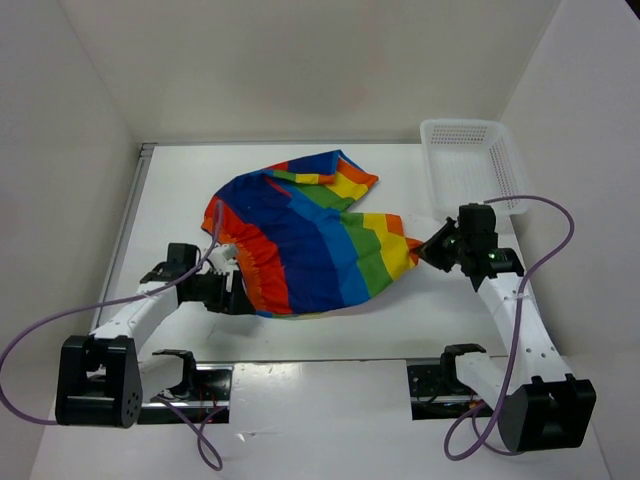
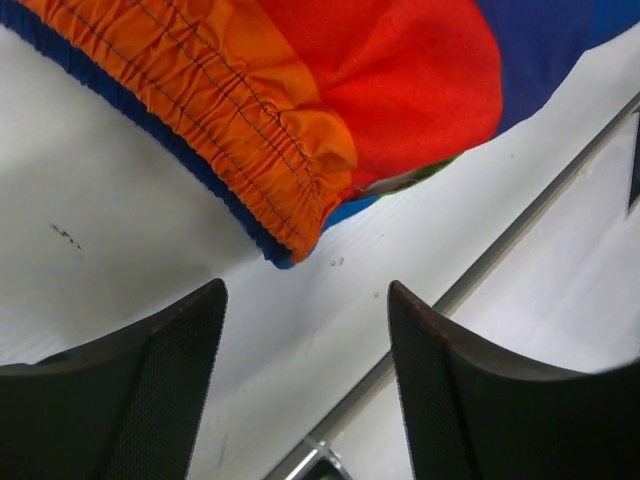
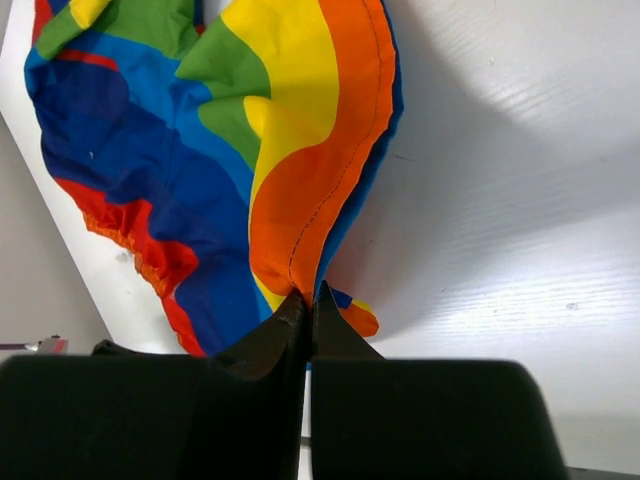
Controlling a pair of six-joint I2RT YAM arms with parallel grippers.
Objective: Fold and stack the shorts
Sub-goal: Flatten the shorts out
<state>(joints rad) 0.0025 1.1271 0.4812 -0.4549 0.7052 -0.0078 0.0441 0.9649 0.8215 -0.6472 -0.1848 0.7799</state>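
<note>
Lying rumpled across the white table, the shorts sat between both arms in the top view, with a basket at the far right. Left wrist view: the left gripper stood spread apart, just short of the orange waistband. Right wrist view: the right gripper was pinched together on the orange hem.

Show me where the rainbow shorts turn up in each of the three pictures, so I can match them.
Top view: shorts spread in the middle of the picture, on the table.
Left wrist: shorts along the top edge, only one end showing.
Right wrist: shorts fill the upper left and run down to bottom centre.
Shared landmark: the gathered waistband.
</note>
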